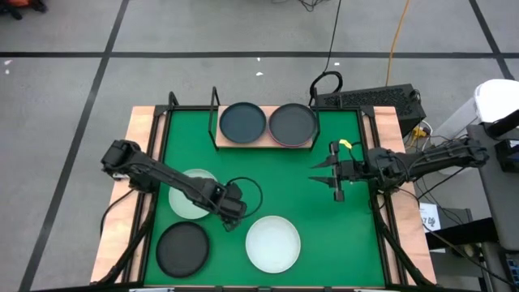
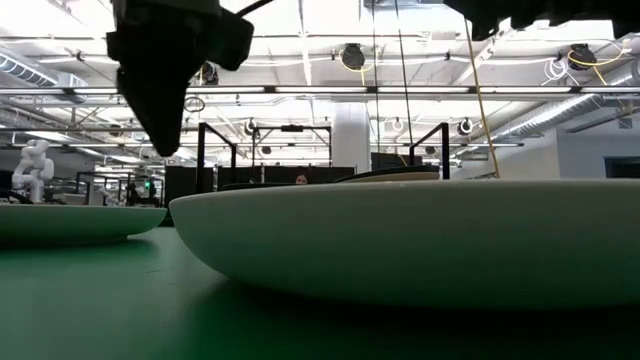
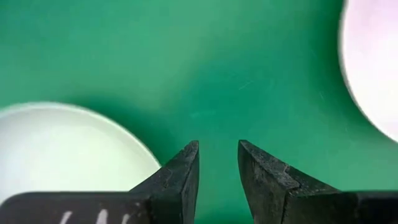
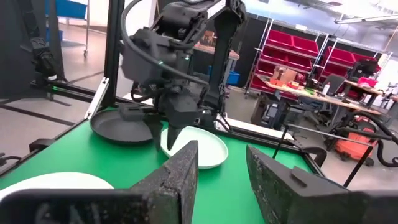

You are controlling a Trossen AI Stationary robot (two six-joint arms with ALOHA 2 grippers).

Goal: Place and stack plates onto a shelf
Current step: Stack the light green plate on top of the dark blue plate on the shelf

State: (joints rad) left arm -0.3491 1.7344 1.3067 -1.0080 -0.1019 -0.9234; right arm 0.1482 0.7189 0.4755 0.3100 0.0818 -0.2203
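Observation:
The wooden shelf (image 1: pixel 223 139) at the far middle of the green mat carries a dark grey plate (image 1: pixel 243 122) and beside it a dark plate on a magenta one (image 1: pixel 293 124). On the mat lie a pale green plate (image 1: pixel 188 199), a black plate (image 1: pixel 182 247) and a white plate (image 1: pixel 272 242). My left gripper (image 3: pixel 217 146) points down, open, over bare mat between the pale green plate (image 3: pixel 56 149) and the white plate (image 3: pixel 373 62), above the mat. My right gripper (image 4: pixel 222 149) hangs level at the right (image 1: pixel 318 170), open and holding nothing.
A black frame (image 1: pixel 166 109) runs around the mat's edge. Cables and a black perforated box lie beyond the far right corner. Bare mat (image 1: pixel 276 182) shows between the shelf and the three lower plates.

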